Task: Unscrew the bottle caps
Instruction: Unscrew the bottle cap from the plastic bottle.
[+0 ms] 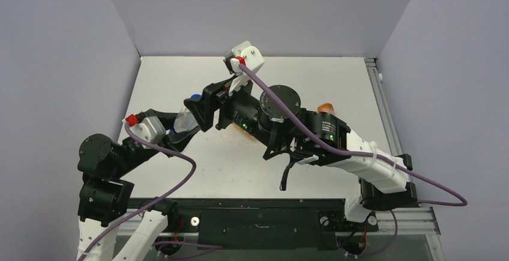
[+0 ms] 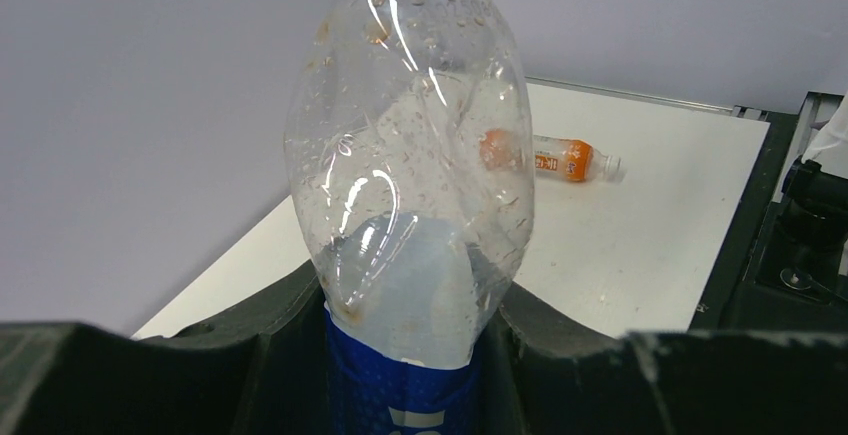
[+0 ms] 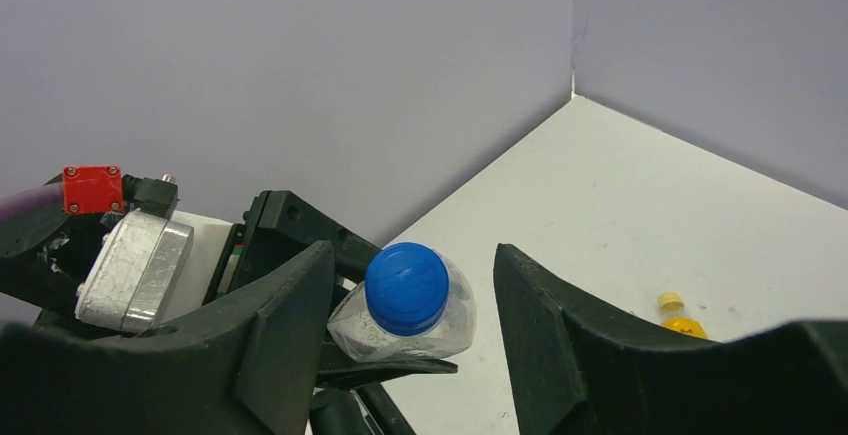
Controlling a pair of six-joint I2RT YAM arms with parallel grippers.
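A clear bottle (image 2: 410, 155) with a blue label stands tilted in my left gripper (image 2: 405, 355), which is shut on its lower body. In the top view that gripper (image 1: 180, 130) sits left of centre with the bottle (image 1: 185, 120) slanting up to the right. Its blue cap (image 3: 406, 288) is on the neck, between the fingers of my right gripper (image 3: 412, 252). Those jaws are open, with a gap on each side of the cap, wider on the right. From above, the right gripper (image 1: 207, 108) is at the blue cap (image 1: 195, 99).
An orange drink bottle (image 2: 555, 158) lies on its side on the white table (image 2: 640, 245); from above only its end (image 1: 325, 107) shows behind the right arm. A yellow bottle (image 3: 684, 327) with a yellow cap (image 3: 670, 302) lies beside the right finger. Grey walls enclose the table.
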